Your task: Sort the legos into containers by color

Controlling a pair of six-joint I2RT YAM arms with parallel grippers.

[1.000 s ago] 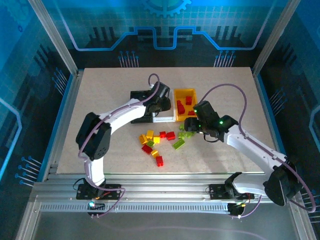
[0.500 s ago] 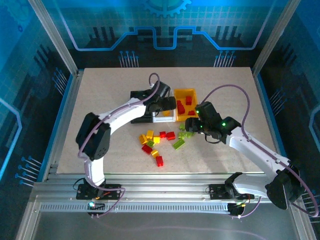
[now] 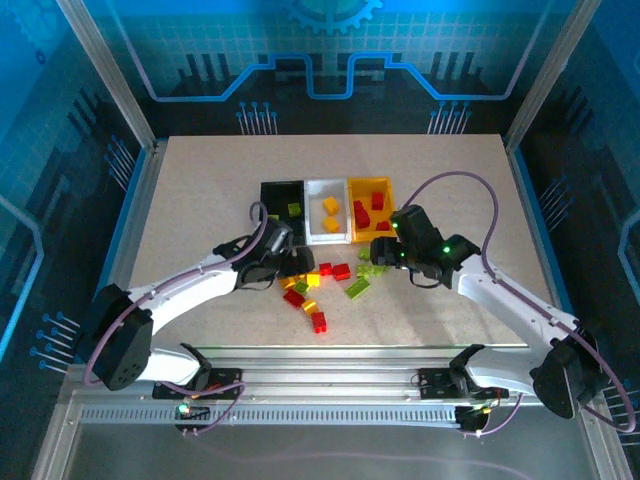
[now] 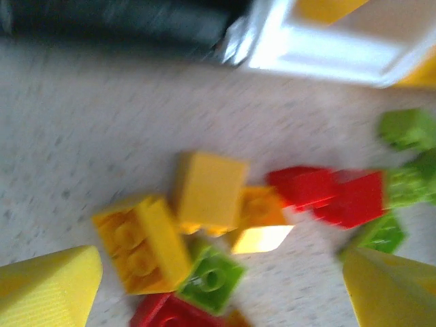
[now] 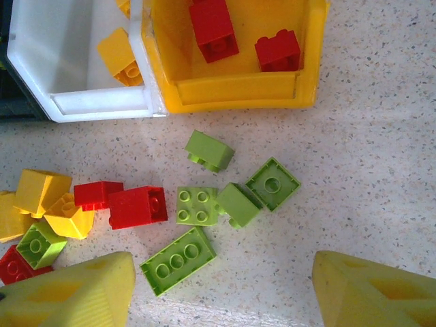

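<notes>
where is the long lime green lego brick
The long lime green plastic lego brick lies on the table, lower centre in the right wrist view, just below a square green four-stud brick.

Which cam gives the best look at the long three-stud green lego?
Right wrist: the long green lego lies sharp and close, three studs up. Top external shows the long green lego as a tiny sliver. Left wrist is blurred; cannot tell it apart there.

No text, label, brand or number can be read anywhere. The blue back wall panel (image 3: pixel 420 40) at the top of the frame carries a gear outline (image 3: pixel 332 12) and circuit-like lines, without lettering.
</notes>
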